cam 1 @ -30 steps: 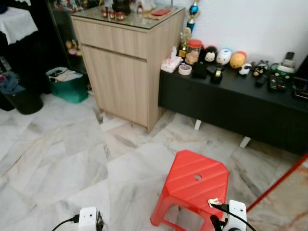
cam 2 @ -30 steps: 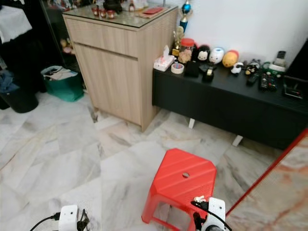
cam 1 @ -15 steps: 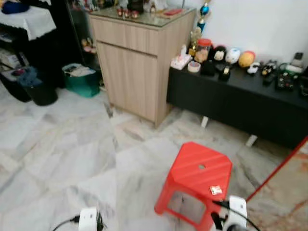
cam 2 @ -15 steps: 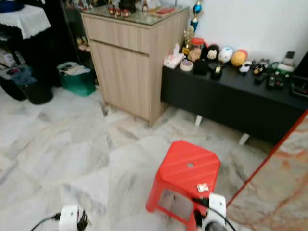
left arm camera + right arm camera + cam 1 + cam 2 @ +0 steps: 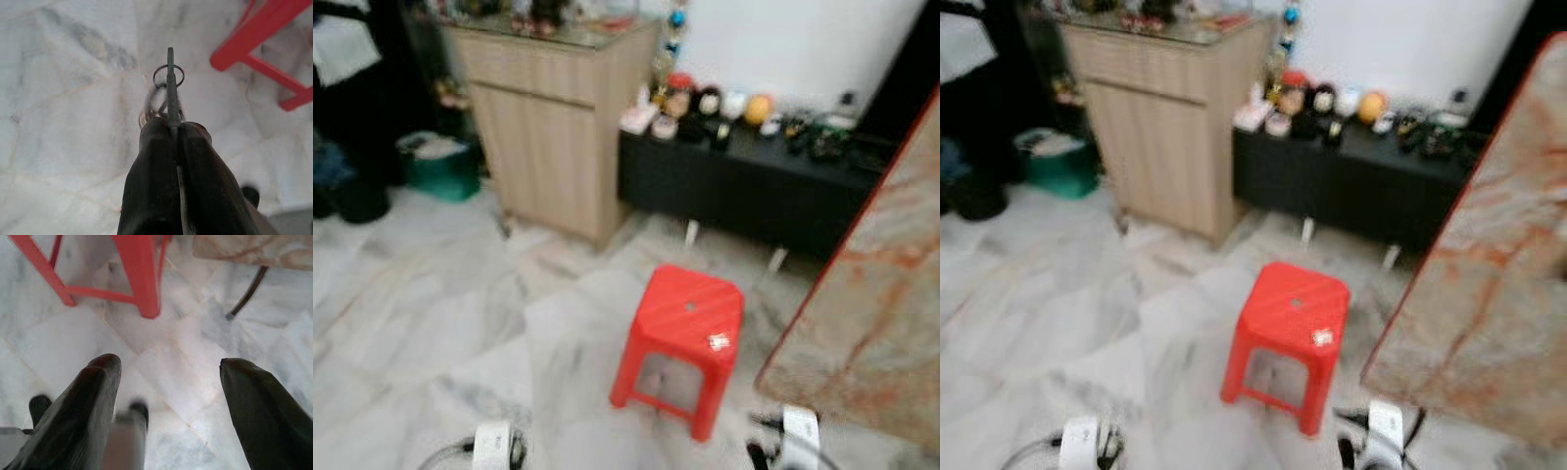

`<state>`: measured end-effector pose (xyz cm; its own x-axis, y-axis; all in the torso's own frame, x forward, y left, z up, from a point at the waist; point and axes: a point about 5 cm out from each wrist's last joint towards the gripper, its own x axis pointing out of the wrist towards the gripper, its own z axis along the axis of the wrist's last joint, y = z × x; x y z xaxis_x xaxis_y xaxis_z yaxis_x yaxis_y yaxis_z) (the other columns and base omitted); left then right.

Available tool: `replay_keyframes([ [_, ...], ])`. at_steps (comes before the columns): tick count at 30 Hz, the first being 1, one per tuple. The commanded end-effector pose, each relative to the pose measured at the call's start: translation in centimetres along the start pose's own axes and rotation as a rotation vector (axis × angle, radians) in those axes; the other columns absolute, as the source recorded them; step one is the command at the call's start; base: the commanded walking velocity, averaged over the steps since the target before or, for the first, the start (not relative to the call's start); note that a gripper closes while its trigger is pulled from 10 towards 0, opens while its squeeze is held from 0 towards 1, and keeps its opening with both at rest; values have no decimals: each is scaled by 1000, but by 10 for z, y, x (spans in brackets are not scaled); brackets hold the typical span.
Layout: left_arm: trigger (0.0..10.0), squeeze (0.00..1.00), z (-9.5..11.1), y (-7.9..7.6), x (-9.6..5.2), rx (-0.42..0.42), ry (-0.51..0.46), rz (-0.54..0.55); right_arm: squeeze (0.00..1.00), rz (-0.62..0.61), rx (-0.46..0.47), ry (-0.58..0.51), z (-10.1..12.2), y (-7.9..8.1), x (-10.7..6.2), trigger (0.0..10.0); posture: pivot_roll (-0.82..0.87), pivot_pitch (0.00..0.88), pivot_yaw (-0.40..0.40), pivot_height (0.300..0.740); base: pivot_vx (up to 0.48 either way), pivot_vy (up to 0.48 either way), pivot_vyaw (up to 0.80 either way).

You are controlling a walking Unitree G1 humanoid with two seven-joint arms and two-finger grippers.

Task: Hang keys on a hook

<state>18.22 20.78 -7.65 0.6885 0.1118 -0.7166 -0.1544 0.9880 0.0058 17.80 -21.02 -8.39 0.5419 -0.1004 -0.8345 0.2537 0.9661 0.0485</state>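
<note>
The left gripper (image 5: 171,128) hangs low over the marble floor (image 5: 63,122), its 2 black fingers (image 5: 151,186) pressed together on the keys (image 5: 168,85). One key sticks straight out past the fingertips, its long axis in line with the fingers and its tip pointing away from the wrist, down toward the floor; a thin wire ring crosses the shaft near the tip (the rest of the bunch is a blur just at the fingertips). A red leg of the stool (image 5: 264,39) passes beyond the key, well apart from it.

The right gripper (image 5: 168,382) also hangs low, its 2 fingers (image 5: 83,406) spread wide with nothing between them, floor showing through the gap. Past them stand the stool's red legs (image 5: 142,279) and the edge of a marble-patterned slab with a dark thin leg beneath it.

In the head views, which are blurred, both white wrists sit at the bottom edge. Next comes the red stool (image 5: 683,333), upright on the floor, with a small pale item (image 5: 718,342) lying on its seat near the right front corner. The slab (image 5: 871,313), red-edged, rises to the stool's right. Farther off a black bench (image 5: 744,191) carries a row of small toys and gadgets, too blurred to name. A wooden cabinet (image 5: 548,127) stands at its left, with a green bin (image 5: 435,166) farther left.
</note>
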Motion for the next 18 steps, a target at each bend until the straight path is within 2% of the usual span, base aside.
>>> replay_keyframes([
  [1,10000,0,-10,-2,-3,0,30,2,0,-6,5,-23,9,-1,1,10000,46,0,-50,732,0,0,0],
  [6,10000,0,-14,-4,-4,-8,35,-1,0,-12,5,-22,7,-5,0,10000,41,0,-52,732,0,0,0],
  [13,10000,0,-17,-5,-5,-5,46,-8,0,-23,6,-11,2,-9,-1,10000,35,0,-48,732,0,0,-759],
  [18,10000,0,-8,-3,-2,-5,34,3,0,-23,7,-6,2,-7,-1,10000,49,0,-54,732,0,0,-781],
])
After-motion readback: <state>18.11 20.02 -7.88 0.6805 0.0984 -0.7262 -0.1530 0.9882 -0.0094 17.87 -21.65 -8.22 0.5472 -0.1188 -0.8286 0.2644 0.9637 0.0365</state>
